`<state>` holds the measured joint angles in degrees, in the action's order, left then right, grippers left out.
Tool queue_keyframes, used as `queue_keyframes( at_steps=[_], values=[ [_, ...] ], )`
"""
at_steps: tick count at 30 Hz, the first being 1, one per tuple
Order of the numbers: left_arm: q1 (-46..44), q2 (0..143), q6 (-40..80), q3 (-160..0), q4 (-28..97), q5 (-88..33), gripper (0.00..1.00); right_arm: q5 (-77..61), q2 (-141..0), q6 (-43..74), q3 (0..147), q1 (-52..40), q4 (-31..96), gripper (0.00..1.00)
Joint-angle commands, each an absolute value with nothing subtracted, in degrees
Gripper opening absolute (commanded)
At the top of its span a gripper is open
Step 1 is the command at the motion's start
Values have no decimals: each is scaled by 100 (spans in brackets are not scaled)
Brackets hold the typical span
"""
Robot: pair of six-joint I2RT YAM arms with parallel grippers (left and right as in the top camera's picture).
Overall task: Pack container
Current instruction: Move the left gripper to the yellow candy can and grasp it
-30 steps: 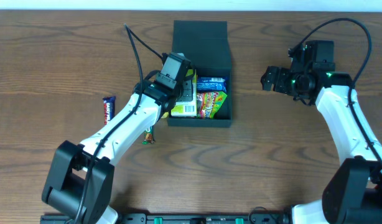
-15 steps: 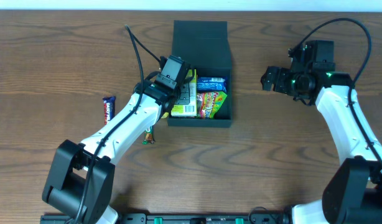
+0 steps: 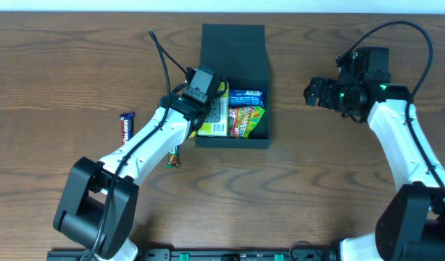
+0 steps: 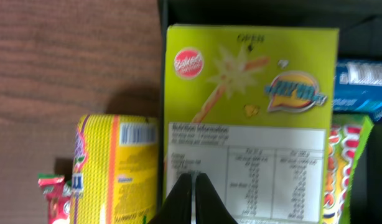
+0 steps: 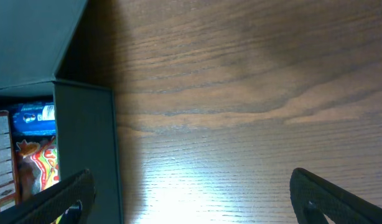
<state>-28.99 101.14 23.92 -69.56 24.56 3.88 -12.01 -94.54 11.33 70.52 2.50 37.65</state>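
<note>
Overhead, the container point(image 3: 233, 142) sits mid-surface point(image 3: 338, 203) with its lid point(image 3: 233, 47) folded back behind it, which leaves the whole cavity reachable from above. Three snacks lie inside, side by side rather than stacked: a lime box point(image 3: 215, 123) along the left wall, a blue packet point(image 3: 246, 96) at the back right, and a green packet point(image 3: 248, 119) in front of that. Laying them flat looks meant to keep the load low enough for the lid to close.

The left arm point(image 3: 146, 141) reaches in from the near left, and the left jaws hang over the container's left edge, directly above the lime box. Left wrist view shows their fingers point(image 4: 178, 199) pressed together with nothing between them, over the lower part of the box; I judge it set down, not gripped. Just beside it, outside the wall as far as I can tell, lies a yellow packet point(image 4: 116, 168) with a small red candy point(image 4: 51, 193) next to it. Overhead, the arm hides that packet. A dark bar point(image 3: 126, 129) lies farther left, well apart.

The right arm point(image 3: 396, 138) is held off to the container's right, probably to keep clear. The right jaws are spread wide with only bare wood between them, and the container's right wall point(image 5: 85, 149) stands at the left of that view
</note>
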Motion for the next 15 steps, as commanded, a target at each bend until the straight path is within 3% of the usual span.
queue_keyframes(
  at_steps=[1,12,15],
  values=[
    [-2891,10025,2261,-6954,2316,486,6,-1225,-9408,1151,7118,303,3771,99],
    [-2891,9712,2010,-7175,2244,-14,5,-1225,-9408,1151,7118,303,3789,99],
    [-2801,9638,1793,-7181,2217,517,6,-1225,-9408,1151,7118,303,3791,99]
  ],
)
